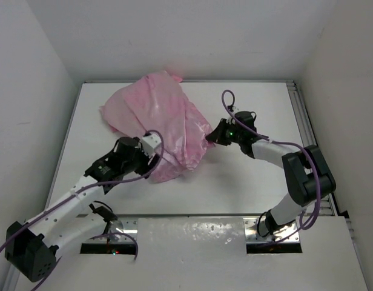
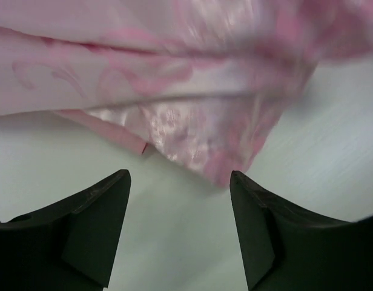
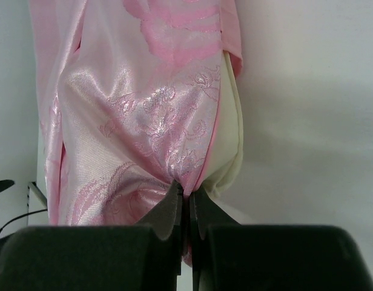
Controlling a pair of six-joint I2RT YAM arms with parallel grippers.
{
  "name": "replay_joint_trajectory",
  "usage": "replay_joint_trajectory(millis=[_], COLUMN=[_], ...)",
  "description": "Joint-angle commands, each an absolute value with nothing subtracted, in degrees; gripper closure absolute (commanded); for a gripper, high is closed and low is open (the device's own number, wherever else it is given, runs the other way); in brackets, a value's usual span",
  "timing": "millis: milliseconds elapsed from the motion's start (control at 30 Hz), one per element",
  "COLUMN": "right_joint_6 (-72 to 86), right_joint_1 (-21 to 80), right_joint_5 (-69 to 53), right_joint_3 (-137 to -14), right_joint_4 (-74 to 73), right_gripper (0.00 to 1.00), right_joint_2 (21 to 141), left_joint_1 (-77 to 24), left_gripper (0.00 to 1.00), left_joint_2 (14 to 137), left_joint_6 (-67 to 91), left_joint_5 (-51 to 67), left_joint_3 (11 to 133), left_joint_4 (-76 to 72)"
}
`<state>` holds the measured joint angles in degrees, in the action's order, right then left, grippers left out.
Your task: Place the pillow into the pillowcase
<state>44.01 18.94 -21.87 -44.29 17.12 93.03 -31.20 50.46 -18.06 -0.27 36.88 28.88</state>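
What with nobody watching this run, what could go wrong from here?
The right tool pinches just a thin fold of pillowcase beside the bare edge of the pillow; a pull might slip the satin or drag it off. The left tool is open on nothing, so the bundle may shift or bunch with one grip.

White bench (image 1: 247, 182), its surface carrying one crumpled, shiny pink pillowcase (image 1: 159, 118) heaped left of centre, toward the far edge.

The pillow (image 3: 232, 145) lies in the pillowcase (image 1: 162, 124) on the table (image 1: 253, 182).
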Motion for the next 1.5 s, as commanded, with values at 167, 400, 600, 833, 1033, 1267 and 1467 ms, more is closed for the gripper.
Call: replay_joint_trajectory(millis=[167,400,600,833,1033,1267,1467], right_joint_6=[46.0,45.4,46.4,47.8,47.2,47.4,46.4], right_joint_1=[18.9,18.0,17.8,18.6,19.2,19.2,17.8], right_joint_5=[-19.7,-21.4,-22.4,-21.1,-20.1,-20.0,-20.2], right_joint_3=[-43.4,-47.1,-48.3,-46.2,-46.4,-46.0,-45.3], right_joint_4=[23.9,24.1,26.3,28.3,27.9,28.5,28.0], right_gripper=[1.00,1.00,1.00,1.00,1.00,1.00,1.00], right_joint_2=[90.6,92.1,93.8,91.7,91.7,92.3,90.7], left_joint_1=[-28.4,-27.8,-30.1,-27.6,-31.0,-31.2,-25.8], left_gripper=[0.42,0.41,0.24,0.28,0.30,0.74,1.00], left_joint_2=[54.8,54.8,62.4,66.0,66.5,68.9,67.1], left_joint_6=[17.8,20.4,21.7,20.4,23.8,27.2,21.7], left_joint_5=[2.4,9.5,7.9,11.1,10.4,6.7,11.1], left_joint_3=[36.6,29.9,27.8,23.8,22.0,20.8,26.2], left_joint_4=[18.0,20.0,21.6,5.0,-1.9,-6.3,-0.1])
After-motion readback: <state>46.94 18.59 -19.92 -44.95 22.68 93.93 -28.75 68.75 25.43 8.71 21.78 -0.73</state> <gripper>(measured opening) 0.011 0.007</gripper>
